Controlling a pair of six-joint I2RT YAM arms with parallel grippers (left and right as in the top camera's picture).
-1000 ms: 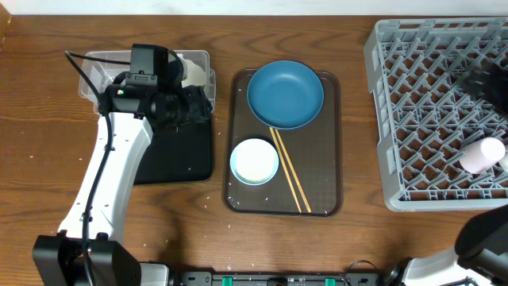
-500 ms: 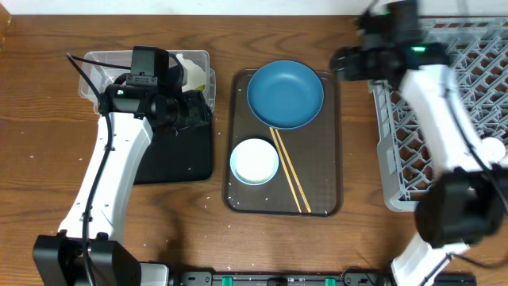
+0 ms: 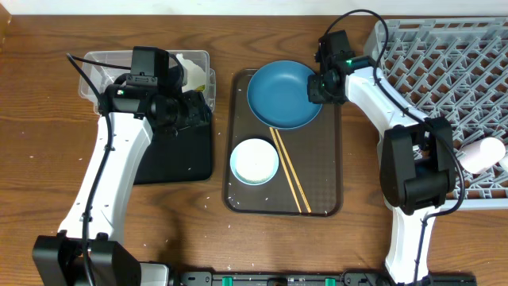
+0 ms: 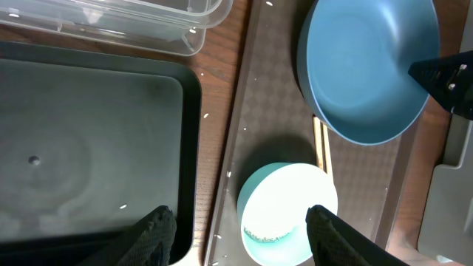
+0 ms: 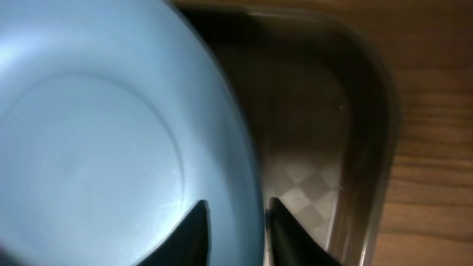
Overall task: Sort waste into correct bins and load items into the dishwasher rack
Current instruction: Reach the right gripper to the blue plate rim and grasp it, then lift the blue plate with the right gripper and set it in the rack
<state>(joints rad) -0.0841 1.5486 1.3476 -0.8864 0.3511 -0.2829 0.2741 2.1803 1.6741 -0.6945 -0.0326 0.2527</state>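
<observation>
Two grippers were logged: right gripper [image 5: 236, 213] was closing on the big bowl's [image 3: 282, 95] right rim, the bowl sat on the brown tray [image 3: 329, 163] near the small bowl [image 3: 254, 161] and chopsticks [image 3: 290, 173]. Left gripper [image 4: 238, 220] was partly open, empty, by the black tray's [image 4: 89, 148] edge.

The left arm [image 3: 111, 159] hides much of the clear tub [image 3: 99, 62] overhead.

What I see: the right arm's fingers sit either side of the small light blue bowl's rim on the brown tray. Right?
Wrong bowl. The fingers of the right gripper sit either side of the rim of the large dark blue bowl on the brown tray; the small light blue bowl lies untouched. The right wrist view shows it.
</observation>
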